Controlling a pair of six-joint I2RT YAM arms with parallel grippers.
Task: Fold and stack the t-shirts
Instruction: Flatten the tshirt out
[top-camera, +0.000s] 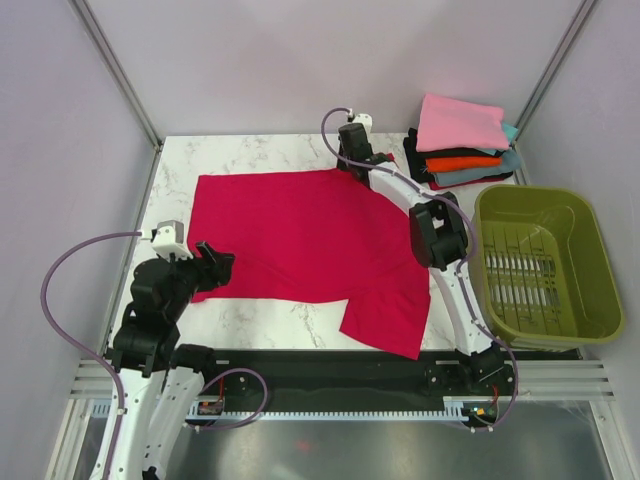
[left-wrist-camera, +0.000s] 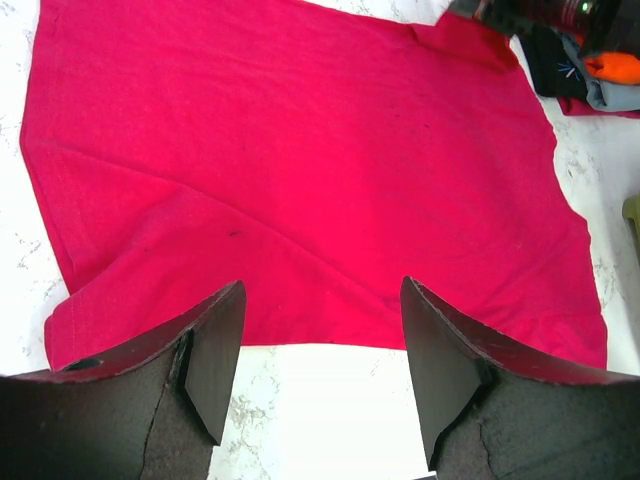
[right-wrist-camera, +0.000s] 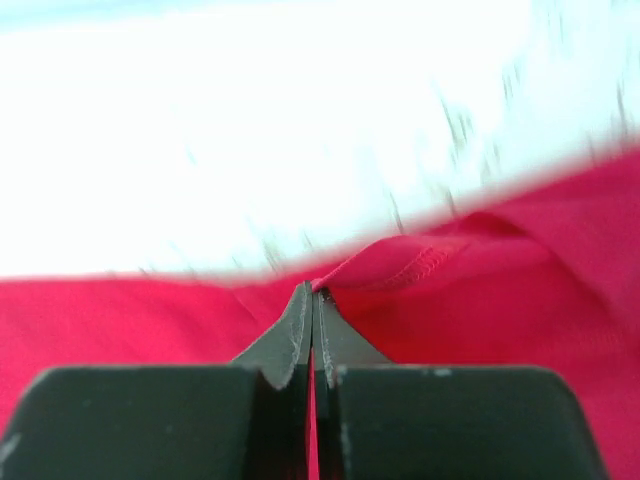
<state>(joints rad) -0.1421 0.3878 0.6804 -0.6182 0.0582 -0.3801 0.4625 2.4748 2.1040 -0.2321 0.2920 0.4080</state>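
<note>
left gripper (top-camera: 214, 262) hovers over near-left edge of red shirt (top-camera: 300, 235), jaws wide apart, nothing in them. shirt lies spread flat mid-table, one sleeve jutting near-right. right gripper (top-camera: 352, 162) pinched tight on shirt's far hem, near its far-right corner. folded stack (top-camera: 460, 150) far right, basket (top-camera: 592, 250) nearer. step: first fold, grip just taken. next likely needs left to pinch its edge too.

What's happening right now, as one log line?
right end effector: shut on red t-shirt, far edge | left end effector: open, near-left edge | folded t-shirts: stacked far right
</note>
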